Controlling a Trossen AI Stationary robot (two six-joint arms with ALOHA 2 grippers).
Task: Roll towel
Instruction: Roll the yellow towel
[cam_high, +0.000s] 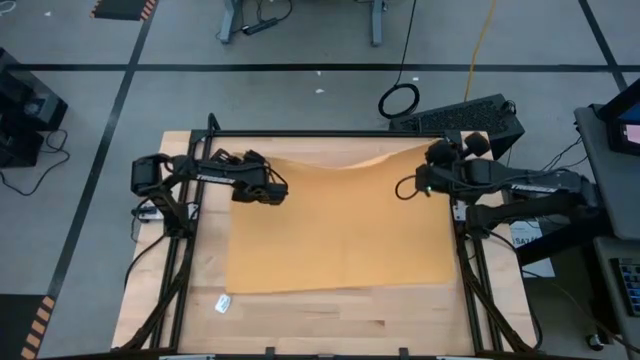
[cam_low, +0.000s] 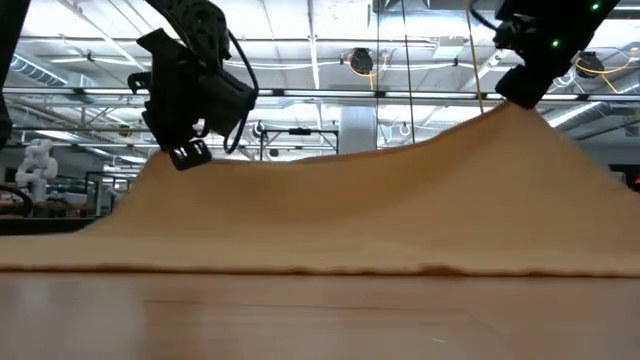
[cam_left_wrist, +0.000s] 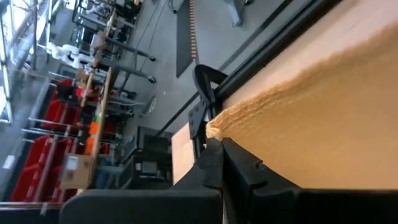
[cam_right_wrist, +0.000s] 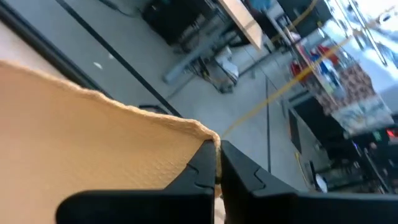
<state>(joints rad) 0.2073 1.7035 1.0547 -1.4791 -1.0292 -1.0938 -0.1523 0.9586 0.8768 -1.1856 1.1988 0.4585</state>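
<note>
Pinching towel (cam_high: 340, 225) far corners, left pincer (cam_left_wrist: 216, 144), right pincer (cam_right_wrist: 216, 152)

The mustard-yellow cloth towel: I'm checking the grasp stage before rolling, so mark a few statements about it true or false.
1. The mustard-yellow cloth towel lies on the wooden table. True.
2. The left gripper is shut on a far corner of the towel. True.
3. The right gripper hangs open, clear of the towel. False: it is shut on the other far corner.
4. The towel is rolled into a tube. False: it is spread out, its far edge lifted.
</note>
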